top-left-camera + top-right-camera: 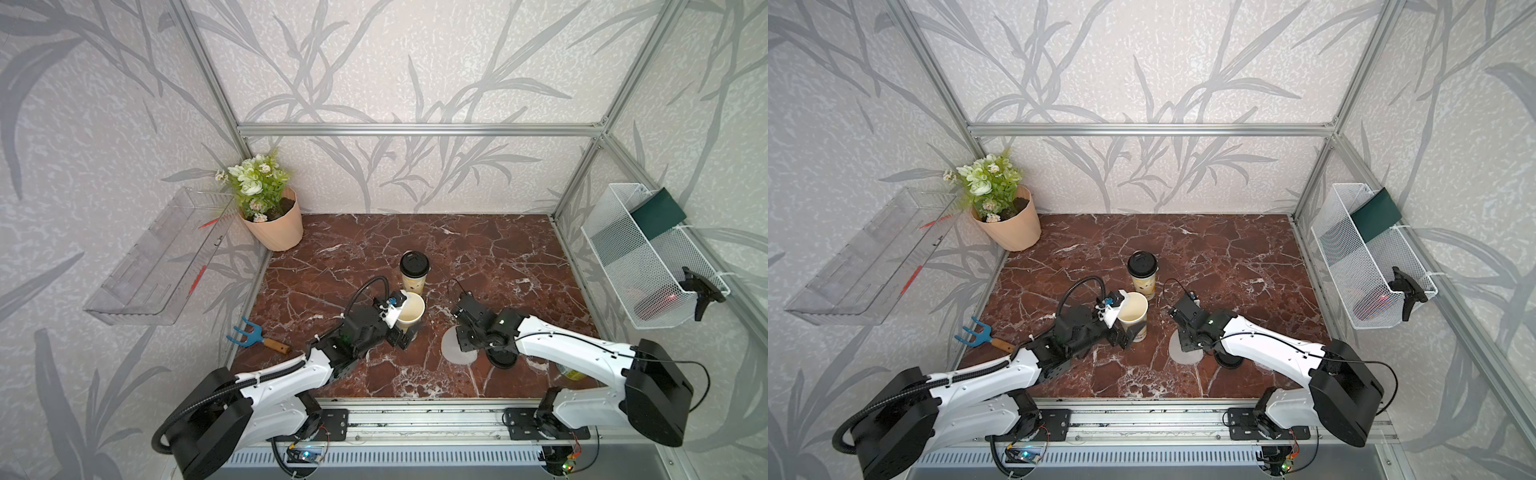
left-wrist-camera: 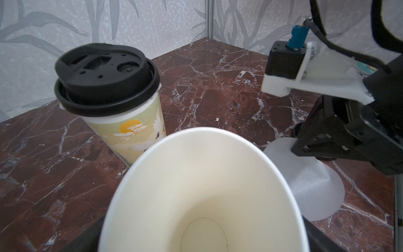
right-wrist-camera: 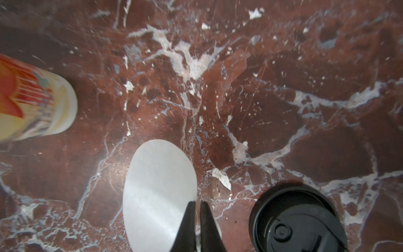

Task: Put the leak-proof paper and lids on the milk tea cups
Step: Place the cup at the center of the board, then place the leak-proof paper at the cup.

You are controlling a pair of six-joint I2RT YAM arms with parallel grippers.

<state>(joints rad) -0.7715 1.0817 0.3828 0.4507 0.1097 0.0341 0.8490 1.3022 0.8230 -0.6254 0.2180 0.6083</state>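
With your right claw pinching the leak-proof paper and left claw open around the cup, lift slowly, keeping it level.

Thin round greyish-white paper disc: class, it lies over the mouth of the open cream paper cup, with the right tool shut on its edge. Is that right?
No. The paper disc lies on the red-brown marble table, not over the open cream paper cup, whose mouth is bare. The right tool is indeed shut on its edge; the right wrist view shows it.
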